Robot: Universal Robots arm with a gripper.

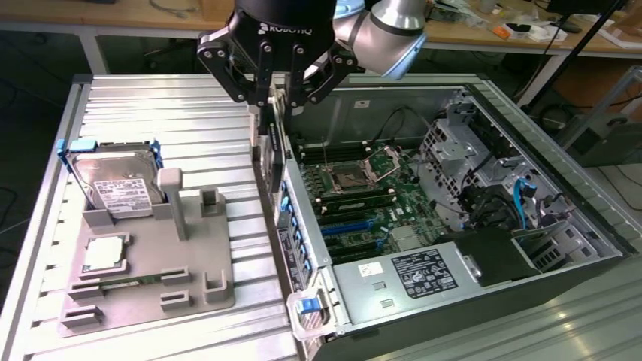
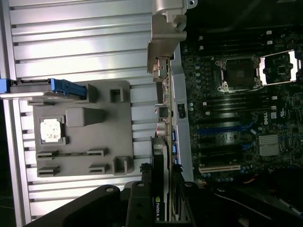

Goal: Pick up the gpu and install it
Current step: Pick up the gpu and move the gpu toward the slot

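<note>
The gpu hangs on edge from my gripper, a thin dark card above the left wall of the open computer case. In the wrist view I look down its edge: the gpu runs away from my gripper to its pale metal bracket at the far end. The jaws are shut on the card's top edge. It hovers over the border between the grey fixture and the motherboard, whose blue slots lie just to the exterior view's right.
A grey fixture on the ribbed metal table holds a hard drive, a processor chip and a green memory stick. Drive cages and cables crowd the case's right side. Cluttered benches stand behind.
</note>
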